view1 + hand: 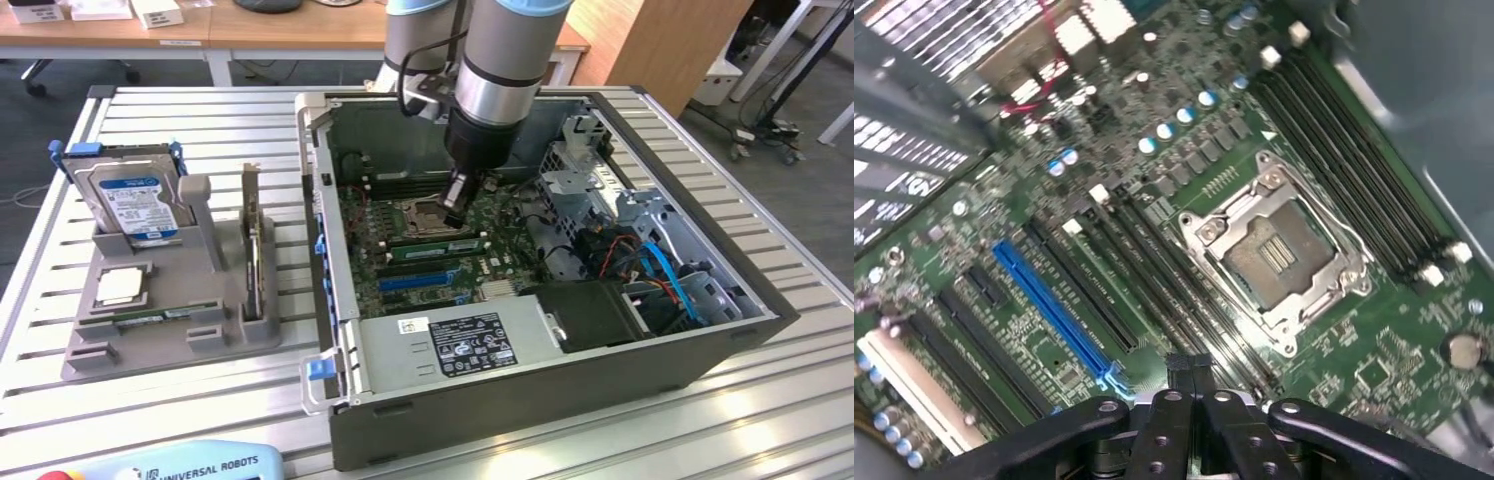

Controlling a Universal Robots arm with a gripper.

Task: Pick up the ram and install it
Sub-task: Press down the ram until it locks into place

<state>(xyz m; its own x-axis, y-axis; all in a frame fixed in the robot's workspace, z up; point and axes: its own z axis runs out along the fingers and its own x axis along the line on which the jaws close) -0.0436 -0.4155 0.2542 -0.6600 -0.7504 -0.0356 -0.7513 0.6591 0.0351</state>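
Note:
My gripper (454, 214) is inside the open computer case (350, 350), low over the motherboard (1184, 150). Its fingers are shut together with nothing between them. In the wrist view the gripper (1189, 366) sits over the row of dark memory slots (1154, 270) beside the empty CPU socket (1274, 250). In the exterior view a thin light-green stick that looks like the ram (430, 246) lies along those slots just below the fingertips. Whether the fingers touch it I cannot tell.
A grey holder (160, 340) on the exterior view's left carries the blue-labelled hard drive (131, 205), an upright card (250, 240), a chip (118, 287) and a thin green strip (150, 318). Cables, the drive cage (601, 190) and the case walls crowd the gripper.

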